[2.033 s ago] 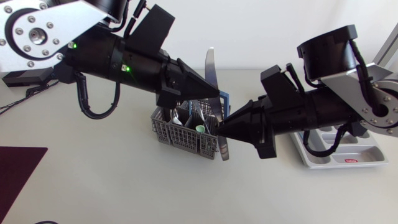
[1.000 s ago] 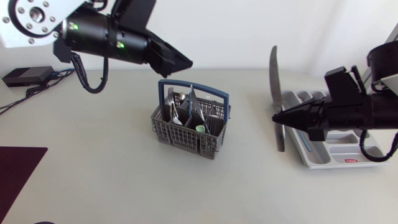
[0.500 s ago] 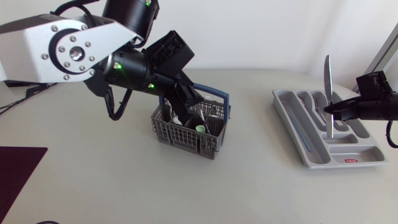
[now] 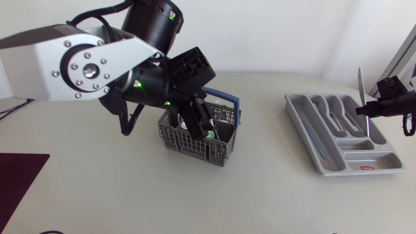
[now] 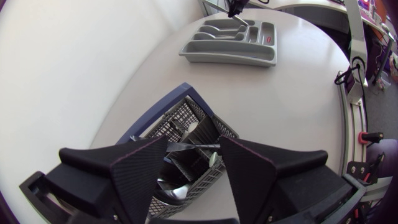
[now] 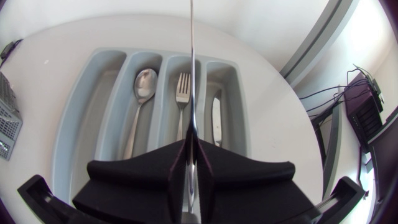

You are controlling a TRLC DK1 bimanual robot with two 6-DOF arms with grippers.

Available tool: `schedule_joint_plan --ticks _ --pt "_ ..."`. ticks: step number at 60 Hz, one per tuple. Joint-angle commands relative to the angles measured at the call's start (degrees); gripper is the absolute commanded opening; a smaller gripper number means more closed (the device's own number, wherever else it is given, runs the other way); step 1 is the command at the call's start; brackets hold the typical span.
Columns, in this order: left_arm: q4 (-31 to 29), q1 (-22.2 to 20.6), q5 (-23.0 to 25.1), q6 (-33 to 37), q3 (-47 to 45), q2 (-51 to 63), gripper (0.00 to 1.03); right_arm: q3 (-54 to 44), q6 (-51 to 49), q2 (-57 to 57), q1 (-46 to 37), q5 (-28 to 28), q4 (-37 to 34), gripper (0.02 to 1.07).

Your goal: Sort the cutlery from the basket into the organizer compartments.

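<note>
A grey cutlery basket with a blue handle stands mid-table, several pieces upright in it. My left gripper hangs over it, open; in the left wrist view a silver piece in the basket shows in the gap between its fingers. My right gripper is over the grey organizer's right side, shut on a knife that points up. The right wrist view shows the gripper with the knife edge-on above the organizer, which holds a spoon, a fork and a knife.
A dark mat lies at the table's left front edge. Bare tabletop stretches between basket and organizer and along the front. My bulky left arm spans the back left.
My left arm has swung back and come down over the basket. My right arm has carried the knife rightward, from beside the basket to over the organizer's right side.
</note>
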Motion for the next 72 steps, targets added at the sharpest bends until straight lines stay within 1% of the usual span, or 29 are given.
schedule_joint_plan --ticks 1,14,21,27,44,51,53,58,62,72 --pt "-0.14 -0.91 -1.26 2.35 -1.92 0.81 0.59 4.34 1.32 3.70 -0.84 1.35 1.01 0.08" --pt "-0.49 -0.91 -1.43 3.23 -2.89 -0.07 0.59 8.12 2.11 7.12 -1.02 3.55 0.75 0.08" --pt "-0.49 -1.00 -1.61 4.11 -3.94 0.02 0.58 10.76 2.20 10.20 -1.19 5.40 -1.28 0.08" --pt "-0.40 -1.00 -1.69 4.20 -4.38 0.11 0.57 11.02 2.02 11.61 -1.11 6.98 -1.54 0.08" --pt "-0.14 -1.26 -1.69 5.43 -6.14 0.63 0.57 11.02 2.11 15.03 -0.58 8.47 -1.45 0.08" --pt "0.13 -2.32 -2.84 6.22 -6.75 0.99 0.56 11.37 2.11 16.53 -0.40 9.00 -1.19 0.09" --pt "0.21 -2.40 -2.84 6.57 -6.93 1.16 0.55 11.28 2.11 16.62 -0.31 9.00 -1.01 0.12" --pt "0.74 -2.49 -2.93 7.45 -7.02 1.95 0.52 10.93 2.11 16.53 -0.23 9.09 -0.66 0.26" --pt "1.27 -2.67 -3.28 8.06 -7.19 2.74 0.51 10.58 2.20 16.09 -0.23 9.09 -0.57 0.34" --pt "3.73 -3.28 -6.00 10.26 -7.98 5.20 0.51 8.38 2.11 13.63 -0.31 9.26 0.66 0.71"
